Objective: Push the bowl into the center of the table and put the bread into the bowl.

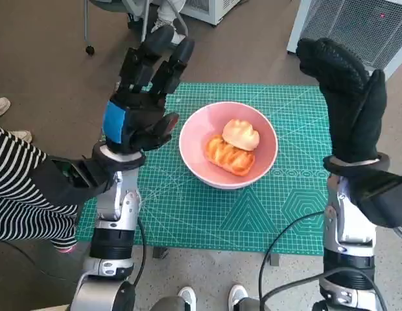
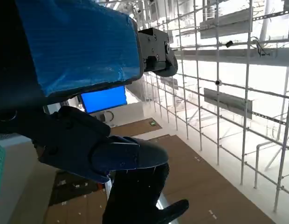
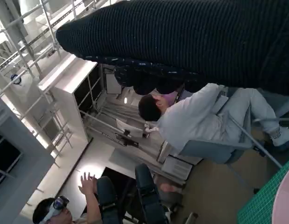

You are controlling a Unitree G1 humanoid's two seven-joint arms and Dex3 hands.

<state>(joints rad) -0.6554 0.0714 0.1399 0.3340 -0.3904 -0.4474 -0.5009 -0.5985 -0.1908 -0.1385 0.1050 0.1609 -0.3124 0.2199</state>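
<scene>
Head view first: your round pink bowl (image 1: pixel 228 144) sits on the green cutting mat (image 1: pixel 253 207) between your two hands, and there are two pieces of bread in it. A striped golden-brown loaf (image 1: pixel 228 157) lies along the bowl's bottom, and a paler, rounder bun (image 1: pixel 241 134) leans on top of it, on the side toward your right hand. Your left hand (image 1: pixel 139 110), black with the blue tape, is raised just beside the bowl's rim, fingers stretched out and slightly apart, gripping nothing. Your right hand (image 1: pixel 347 97), the one in the black knitted glove, is held up well off to the bowl's other side, flat and empty too. A striped sleeve (image 1: pixel 19 194) pokes in by your left forearm.

Left wrist view: you only get the blue-taped back of the hand (image 2: pixel 79 46) and its dark fingers (image 2: pixel 112 154) against a bright metal ceiling grid. Bowl and bread aren't visible here.

Right wrist view: the glove (image 3: pixel 191 42) is a dark band, fingers hardly showing. Past it a person in a pale top (image 3: pixel 200 119) sits in a chair. The mat's corner (image 3: pixel 265 200) and a pink sliver of bowl rim (image 3: pixel 285 207) are cut off at the edge.
</scene>
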